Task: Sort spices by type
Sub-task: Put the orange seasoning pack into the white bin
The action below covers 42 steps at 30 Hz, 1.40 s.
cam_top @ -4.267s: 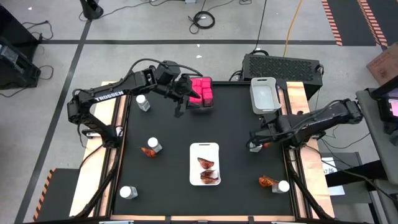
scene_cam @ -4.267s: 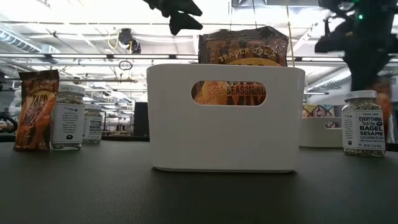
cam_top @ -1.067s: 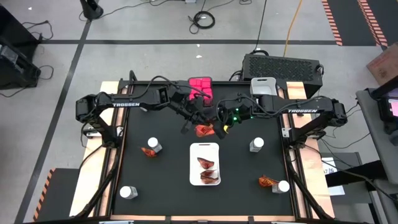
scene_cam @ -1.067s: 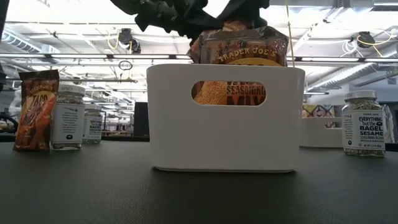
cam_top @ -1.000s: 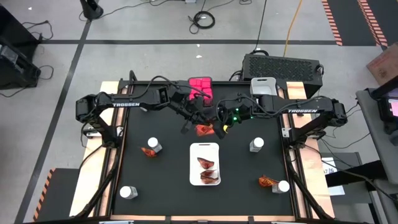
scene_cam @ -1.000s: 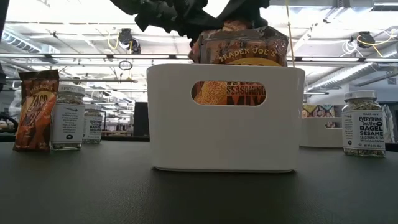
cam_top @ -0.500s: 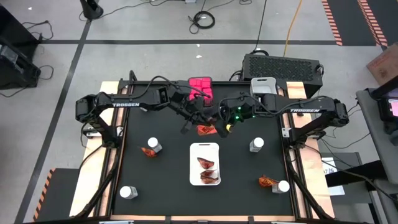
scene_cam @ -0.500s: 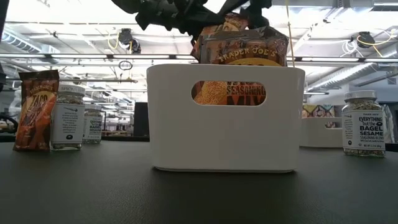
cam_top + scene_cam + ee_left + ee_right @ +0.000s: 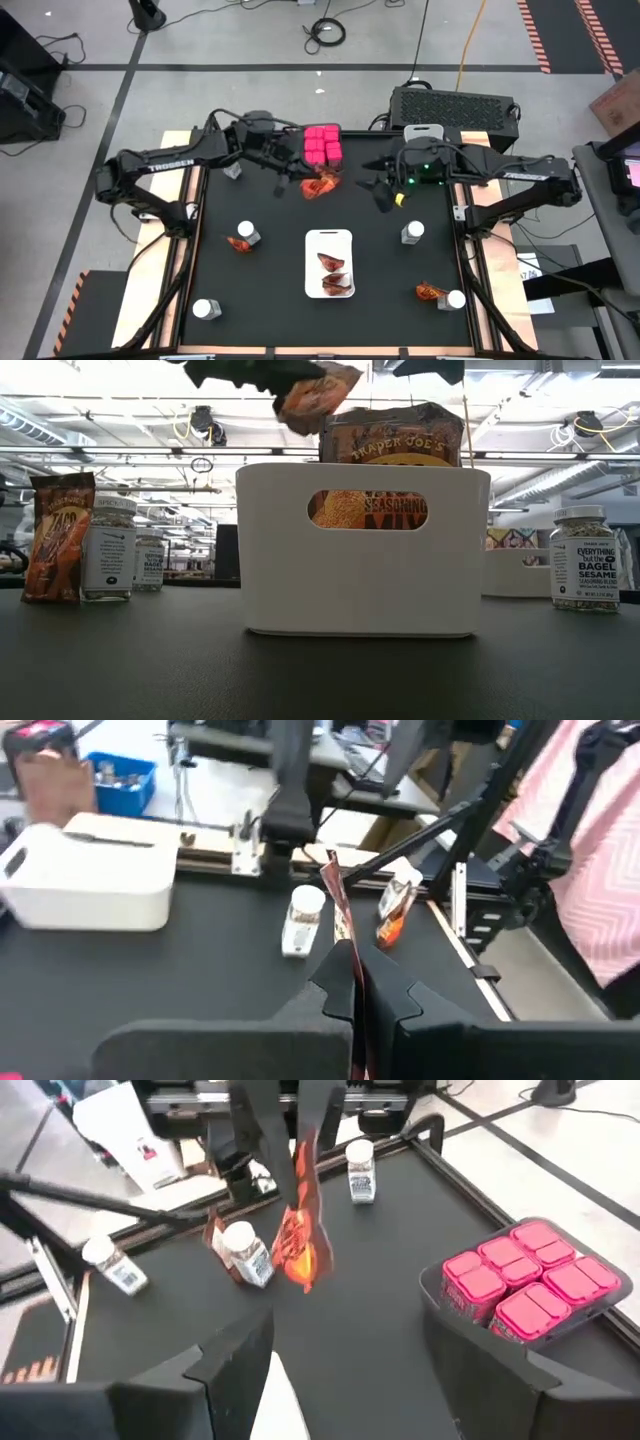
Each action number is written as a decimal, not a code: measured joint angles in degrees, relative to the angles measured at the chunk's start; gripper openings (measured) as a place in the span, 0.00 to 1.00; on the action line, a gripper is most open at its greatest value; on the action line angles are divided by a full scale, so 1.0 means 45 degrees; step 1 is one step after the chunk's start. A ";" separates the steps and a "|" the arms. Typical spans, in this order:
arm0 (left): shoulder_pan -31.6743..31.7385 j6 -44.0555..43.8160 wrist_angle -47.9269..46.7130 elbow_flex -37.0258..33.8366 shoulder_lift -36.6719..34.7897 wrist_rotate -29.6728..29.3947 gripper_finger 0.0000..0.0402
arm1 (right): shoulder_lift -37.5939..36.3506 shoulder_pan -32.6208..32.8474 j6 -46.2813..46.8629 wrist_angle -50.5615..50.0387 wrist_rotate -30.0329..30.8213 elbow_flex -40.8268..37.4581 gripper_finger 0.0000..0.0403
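A crinkly red-orange packet hangs over the table's far middle, just near of the pink cube boxes, with my left gripper shut on it. My right gripper stands open to the packet's right, apart from it, with nothing between its fingers. The white tray at the centre holds two more packets. One loose packet lies at the left and another at the near right. White-capped jars stand at the left, near left and right. My left gripper pinches the packet's upper end between its two fingers, which come down on it from above. The packet hangs below them, edge-on to the left wrist view and tilted in the low view. It is clear of the table.
A grey bin sits at the far right corner. Further jars stand at the far left and near right. Bare black tabletop lies between the tray and the pink boxes and on either side of the tray.
Both grippers met at the packet just beyond the tray. My right gripper has let go of it and drawn back toward the table's right edge. My left gripper has carried the packet up and toward the far left, nearer the pink boxes.
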 joint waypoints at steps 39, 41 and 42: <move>-0.4812 -0.3283 1.5890 -0.6743 0.3790 -0.4750 0.00 | -0.1563 0.2481 0.1600 0.1321 0.1341 -0.2432 0.63; -0.4820 -0.3257 1.5883 -0.6578 0.4189 -0.4762 0.00 | -0.1826 0.2481 0.1602 0.1326 0.1637 -0.2433 0.63; -0.4818 -0.3174 1.5883 -0.6449 0.4398 -0.4767 0.00 | -0.1938 0.2481 0.1602 0.1326 0.1783 -0.2433 0.63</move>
